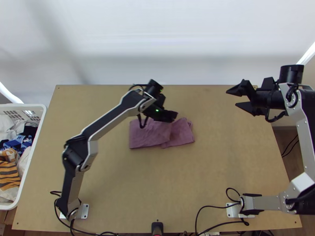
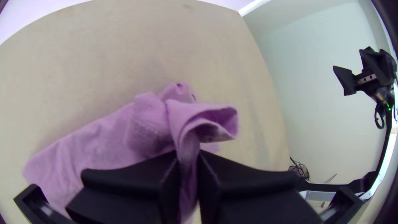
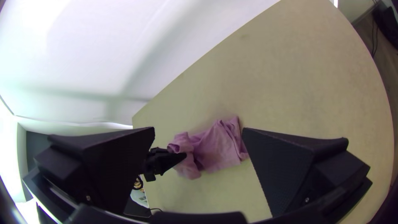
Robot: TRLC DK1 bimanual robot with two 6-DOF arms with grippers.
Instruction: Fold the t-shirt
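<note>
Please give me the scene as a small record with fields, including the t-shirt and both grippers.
item: pink t-shirt
cloth state: bunched, partly folded over
surface: wooden table
left gripper: shut on a raised fold of the t-shirt
right gripper: open, empty, away from the t-shirt
left side: white basket holding clothes

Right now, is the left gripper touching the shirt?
Touching. In the left wrist view, the left gripper has a bit of the shirt pinched between its two black fingers.
</note>
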